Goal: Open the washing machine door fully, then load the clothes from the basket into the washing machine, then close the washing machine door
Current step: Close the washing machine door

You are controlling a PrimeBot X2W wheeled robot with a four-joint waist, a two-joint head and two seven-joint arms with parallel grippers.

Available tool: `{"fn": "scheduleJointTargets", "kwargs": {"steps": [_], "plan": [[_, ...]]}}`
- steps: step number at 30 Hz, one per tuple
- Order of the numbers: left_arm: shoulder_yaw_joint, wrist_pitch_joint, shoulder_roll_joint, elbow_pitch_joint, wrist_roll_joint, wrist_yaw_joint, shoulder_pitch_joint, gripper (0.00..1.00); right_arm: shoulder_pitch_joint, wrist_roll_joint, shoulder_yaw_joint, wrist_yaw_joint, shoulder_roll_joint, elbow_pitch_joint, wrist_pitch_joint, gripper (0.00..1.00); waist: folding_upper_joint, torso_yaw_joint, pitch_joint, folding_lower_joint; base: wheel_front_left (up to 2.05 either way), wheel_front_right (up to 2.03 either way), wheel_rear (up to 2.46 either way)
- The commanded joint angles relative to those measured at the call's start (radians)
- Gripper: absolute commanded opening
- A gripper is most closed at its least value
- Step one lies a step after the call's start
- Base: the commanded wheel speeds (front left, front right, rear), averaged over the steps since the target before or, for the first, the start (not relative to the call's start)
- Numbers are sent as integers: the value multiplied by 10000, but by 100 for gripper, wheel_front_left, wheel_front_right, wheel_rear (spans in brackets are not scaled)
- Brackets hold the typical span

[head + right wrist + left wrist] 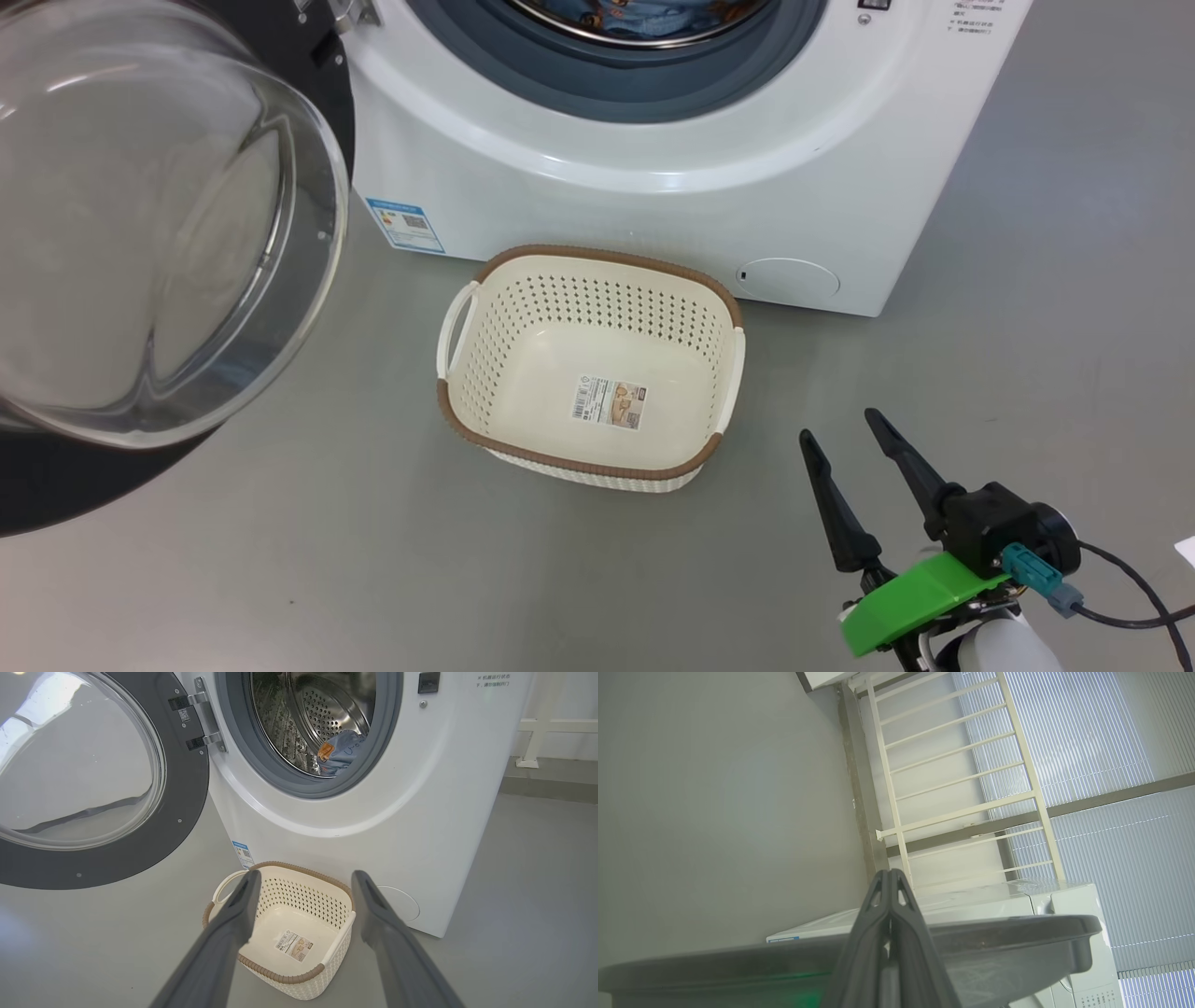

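The washing machine (653, 187) stands white at the top of the head view, its door (56, 485) swung wide open to the left, the glass bowl (140, 233) bulging towards me. Light-blue clothes (341, 751) lie inside the steel drum (327, 709). The cream basket (579, 464) sits on the floor before the machine with nothing in it but its sticker. My right gripper (836, 424) hangs open to the basket's right, nothing between its fingers. My left gripper (891, 872) is shut and holds nothing; its fingers cross the door's dark edge (994, 942).
A blue energy label (406, 224) and a round service cap (789, 278) sit low on the machine's front. A white railing (952, 779) and window blinds stand behind the machine. Grey floor (327, 560) surrounds the basket. A black cable (1130, 583) trails from my right wrist.
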Motion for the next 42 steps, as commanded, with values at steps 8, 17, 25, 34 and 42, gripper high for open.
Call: {"fn": "scheduleJointTargets", "kwargs": {"steps": [8, 17, 25, 34, 42], "plan": [[273, 407, 694, -13, -17, -31, -312, 0, -306, -22, 200, 62, 65, -243, -49, 100, 0, -48, 92, 0, 0, 0, 0], [313, 1558, 656, -230, -317, -31, -60, 0, -313, 70, 196, 62, 65, -166, -49, 100, 0, 64, 65, 0, 0, 0, 0], [385, 2675, 610, -518, -560, -31, 343, 0, -318, 148, 216, 62, 65, -104, -49, 100, 0, 161, -16, 0, 0, 0, 0], [535, 4006, 405, -757, -1040, -31, 636, 0, -254, 260, 247, 62, 65, -43, -49, 100, 0, 221, -145, 0, 0, 0, 0], [443, 5401, 330, -732, -1420, -30, 850, 0, -163, 353, 278, 62, 65, -38, -49, 100, 0, 232, -276, 0, 0, 0, 0]]}}
